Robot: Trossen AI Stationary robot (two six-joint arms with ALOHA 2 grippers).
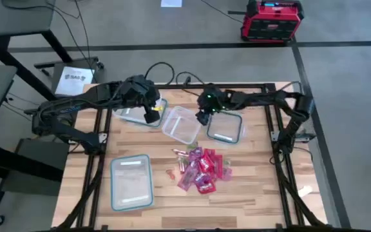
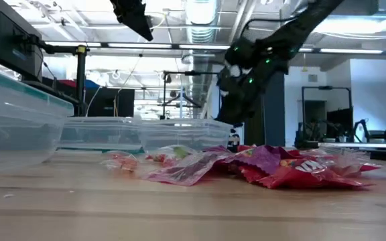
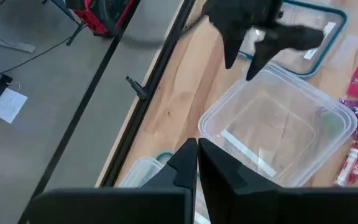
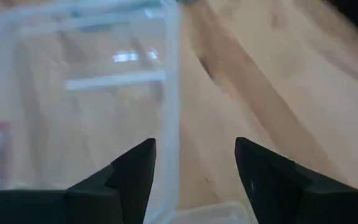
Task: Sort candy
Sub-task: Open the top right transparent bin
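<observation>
The candy (image 1: 201, 169) lies in a heap of shiny red and pink packets on the table's near middle and also shows in the low view (image 2: 280, 167). One small piece (image 1: 171, 173) lies apart to its left. My right gripper (image 4: 194, 168) is open over the right rim of the middle clear container (image 1: 180, 124), with that rim (image 4: 169, 93) between its fingers. My left gripper (image 3: 197, 162) is shut, high above the table (image 2: 136, 17) by the far-left container (image 1: 134, 113), with nothing seen between its fingers. My right gripper comes from above with the clear container's rim (image 4: 168, 143) between its open fingers, close to one finger (image 4: 135, 174). I cannot tell whether it touches the rim. The container stands flat on the table.
A clear container with a bluish rim (image 1: 225, 127) stands right of my right gripper, and another (image 1: 132, 182) stands at the near left. A dark frame runs round the wooden table (image 1: 250, 193). A red box (image 1: 270, 20) stands on the floor beyond.
</observation>
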